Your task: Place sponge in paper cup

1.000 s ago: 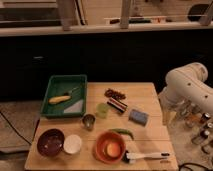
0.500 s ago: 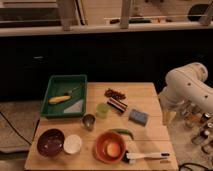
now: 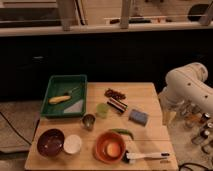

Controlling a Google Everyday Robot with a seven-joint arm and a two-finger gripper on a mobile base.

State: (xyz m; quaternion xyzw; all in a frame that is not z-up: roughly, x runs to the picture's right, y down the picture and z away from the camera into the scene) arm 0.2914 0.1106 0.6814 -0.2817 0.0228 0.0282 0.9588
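Flat blue-grey rectangular sponge (image 3: 138, 117) lying right of centre on wooden table (image 3: 150, 92); white paper cup (image 3: 73, 144) near left. Gripper (image 3: 200, 124) seemingly beyond table's right edge; its grasp cannot be told.

One cam, high over table (image 3: 148, 94) front, downward tilt, mid-range; hand (image 3: 169, 116) at rt edge

Matt wood forms the surface (image 3: 150, 142). The sponge (image 3: 138, 117), toward 3 o'clock, looks soft and matt. The green tray (image 3: 53, 83) seems smooth plastic, the small cup (image 3: 88, 121) shiny metal. The end effector (image 3: 168, 117) hangs beyond the 3 o'clock edge, its arm (image 3: 187, 85) glossy white.
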